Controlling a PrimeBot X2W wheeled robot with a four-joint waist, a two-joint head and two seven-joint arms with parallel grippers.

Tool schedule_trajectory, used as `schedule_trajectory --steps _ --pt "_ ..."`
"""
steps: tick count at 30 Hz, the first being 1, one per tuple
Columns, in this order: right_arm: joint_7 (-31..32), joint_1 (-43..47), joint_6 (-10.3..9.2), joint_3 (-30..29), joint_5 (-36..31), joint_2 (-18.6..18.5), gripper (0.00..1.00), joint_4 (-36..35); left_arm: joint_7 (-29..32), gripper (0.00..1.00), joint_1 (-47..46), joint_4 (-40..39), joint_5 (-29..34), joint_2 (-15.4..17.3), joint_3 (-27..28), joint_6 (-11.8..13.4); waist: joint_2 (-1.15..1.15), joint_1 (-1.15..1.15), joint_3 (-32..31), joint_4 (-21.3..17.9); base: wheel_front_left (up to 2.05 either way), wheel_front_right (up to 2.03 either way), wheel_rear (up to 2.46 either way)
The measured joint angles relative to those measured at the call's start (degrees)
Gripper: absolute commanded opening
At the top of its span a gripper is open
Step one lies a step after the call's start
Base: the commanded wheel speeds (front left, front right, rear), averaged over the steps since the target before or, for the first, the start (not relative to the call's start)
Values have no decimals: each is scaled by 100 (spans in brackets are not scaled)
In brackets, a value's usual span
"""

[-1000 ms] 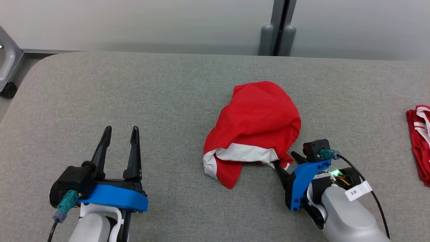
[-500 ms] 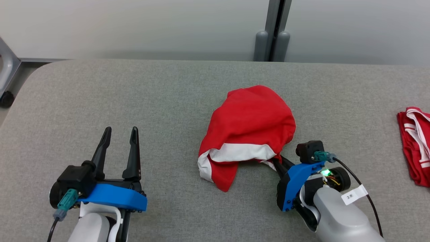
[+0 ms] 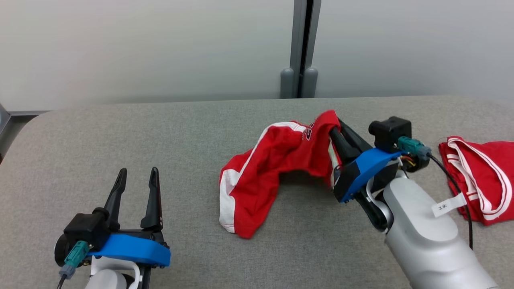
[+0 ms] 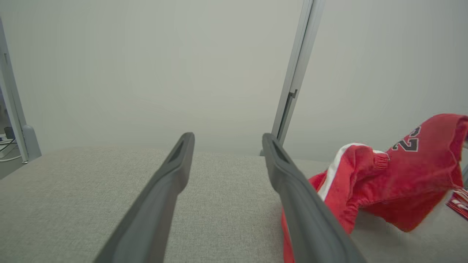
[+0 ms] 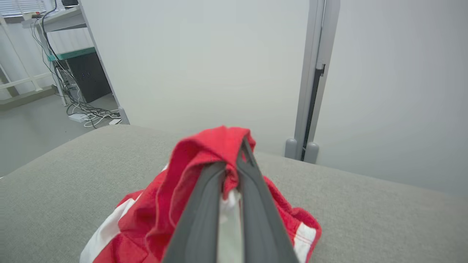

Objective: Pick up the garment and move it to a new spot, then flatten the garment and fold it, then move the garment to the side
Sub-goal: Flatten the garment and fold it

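Pinching a fold of the red garment (image 3: 273, 164), the right gripper (image 3: 336, 127) is clamped tight, that end raised off the table (image 3: 160, 132); left gripper (image 3: 137, 171) wide, empty.

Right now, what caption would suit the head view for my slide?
Right end effector, shut on the red garment, holds one end above the table; left end effector open.

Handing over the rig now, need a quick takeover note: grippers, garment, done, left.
Left gripper: open, holding nothing, low over the table on the robot's left.
Right gripper: shut on the red garment, one end raised, the other end lying on the table.
A second red garment lies at the table's right.
Done: grasp, partial lift.
Left: carry to a new spot, flatten, fold, move aside.
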Motion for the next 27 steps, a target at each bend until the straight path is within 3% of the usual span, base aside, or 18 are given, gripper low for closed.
schedule_trajectory --steps 9,16,22,27 --pt "416 -285 0 -33 -156 23 0 -1652 -1 100 121 -62 -5 4 37 15 0 0 -124 -77 0 0 0" --pt "631 -957 0 -32 -103 172 0 -2546 -1 100 108 -87 -4 15 9 19 0 0 -108 -9 0 0 0" --pt "692 -1064 0 -305 -25 191 0 -2860 -1 100 83 -77 -7 0 -12 12 0 0 -82 103 0 0 0" --pt "892 -403 0 -755 -193 -74 0 -2387 -1 100 59 -81 -7 -9 -10 3 0 0 -12 150 0 0 0"
